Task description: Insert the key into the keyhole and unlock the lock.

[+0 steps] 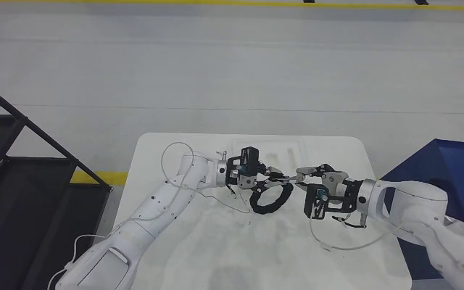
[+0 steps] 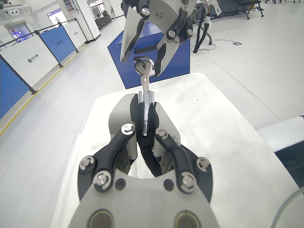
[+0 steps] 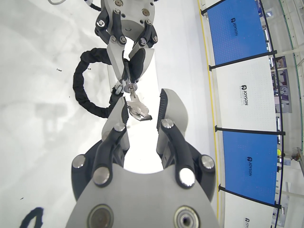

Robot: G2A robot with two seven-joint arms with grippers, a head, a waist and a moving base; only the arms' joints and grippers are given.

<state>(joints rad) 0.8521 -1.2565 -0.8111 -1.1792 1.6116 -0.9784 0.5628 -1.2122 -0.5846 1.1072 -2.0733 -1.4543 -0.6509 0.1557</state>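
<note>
My left gripper (image 2: 143, 103) is shut on the lock (image 2: 146, 98), a silver cylinder with a black sheathed cable loop (image 3: 80, 86) hanging from it above the white table (image 1: 217, 246). The silver key (image 2: 143, 68) sits with its blade in the keyhole (image 3: 131, 87). My right gripper (image 3: 142, 106) is open, its fingers on either side of the key's head (image 3: 137, 111), one pad close against it. In the top view the two grippers (image 1: 272, 176) (image 1: 301, 176) meet tip to tip over the table's middle, with the loop (image 1: 272, 199) below them.
A blue cabinet (image 1: 428, 167) stands off the table's right edge. A black rack (image 1: 36, 188) is to the left of the table. A thin white cable (image 1: 341, 245) trails under the right arm, and another curls over the left arm (image 1: 174, 156).
</note>
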